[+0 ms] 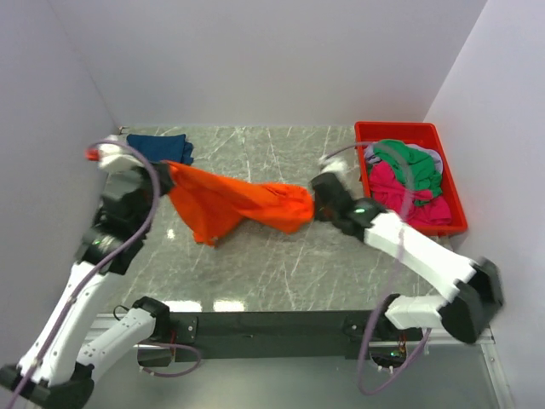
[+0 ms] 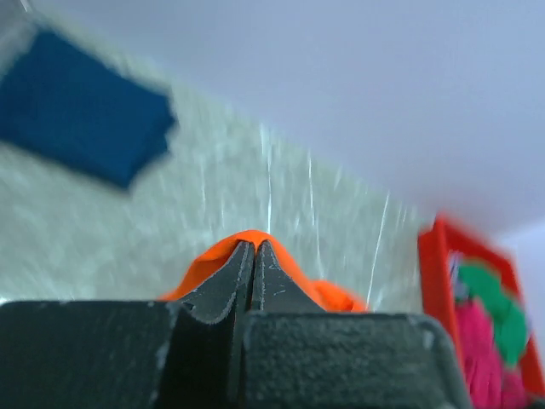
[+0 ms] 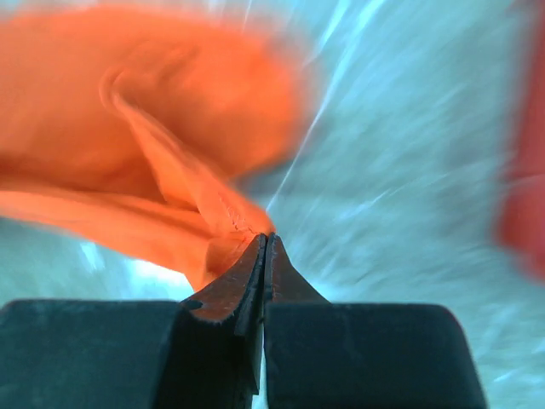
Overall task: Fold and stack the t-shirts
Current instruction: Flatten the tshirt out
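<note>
An orange t-shirt [image 1: 234, 204] hangs stretched between my two grippers above the marble table [image 1: 281, 264]. My left gripper [image 1: 162, 170] is shut on its left end, and orange cloth [image 2: 281, 260] wraps the closed tips [image 2: 253, 245]. My right gripper [image 1: 313, 203] is shut on its right end; in the right wrist view the cloth's seam [image 3: 217, 213] runs into the closed tips [image 3: 266, 240]. A folded navy t-shirt [image 1: 159, 147] lies at the back left, also in the left wrist view [image 2: 77, 106]. Green [image 1: 409, 162] and pink [image 1: 400, 192] t-shirts fill the red bin.
The red plastic bin [image 1: 368, 132] stands at the back right by the right wall, seen too in the left wrist view [image 2: 433, 273]. White walls close the table on the left, back and right. The dark base rail [image 1: 272, 324] runs along the near edge.
</note>
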You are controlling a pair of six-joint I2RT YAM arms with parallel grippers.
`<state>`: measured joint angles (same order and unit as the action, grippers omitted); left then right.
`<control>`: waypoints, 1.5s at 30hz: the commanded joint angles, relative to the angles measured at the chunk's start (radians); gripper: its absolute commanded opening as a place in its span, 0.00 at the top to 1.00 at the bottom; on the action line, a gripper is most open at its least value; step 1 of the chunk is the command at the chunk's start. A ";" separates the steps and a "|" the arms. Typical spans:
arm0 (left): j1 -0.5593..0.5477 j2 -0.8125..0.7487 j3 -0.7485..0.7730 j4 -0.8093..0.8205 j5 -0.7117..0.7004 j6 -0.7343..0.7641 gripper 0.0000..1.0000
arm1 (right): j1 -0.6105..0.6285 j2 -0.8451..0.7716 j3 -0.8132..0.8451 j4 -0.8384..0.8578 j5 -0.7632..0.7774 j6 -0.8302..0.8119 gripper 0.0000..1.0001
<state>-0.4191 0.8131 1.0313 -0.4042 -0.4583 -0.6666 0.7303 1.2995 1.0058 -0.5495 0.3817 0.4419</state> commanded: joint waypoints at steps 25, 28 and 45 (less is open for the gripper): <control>0.092 -0.075 -0.143 -0.165 0.164 0.093 1.00 | -0.190 -0.137 -0.222 0.051 -0.179 0.003 0.57; 0.091 -0.065 -0.142 -0.168 0.173 0.098 0.99 | -0.166 -0.097 -0.262 0.075 -0.193 0.032 0.52; 0.092 -0.077 -0.148 -0.165 0.179 0.108 0.99 | -0.235 0.066 -0.363 0.141 -0.245 0.098 0.44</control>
<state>-0.3325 0.7410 0.8753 -0.5919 -0.2993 -0.5850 0.5045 1.3479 0.6613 -0.4408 0.1486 0.5148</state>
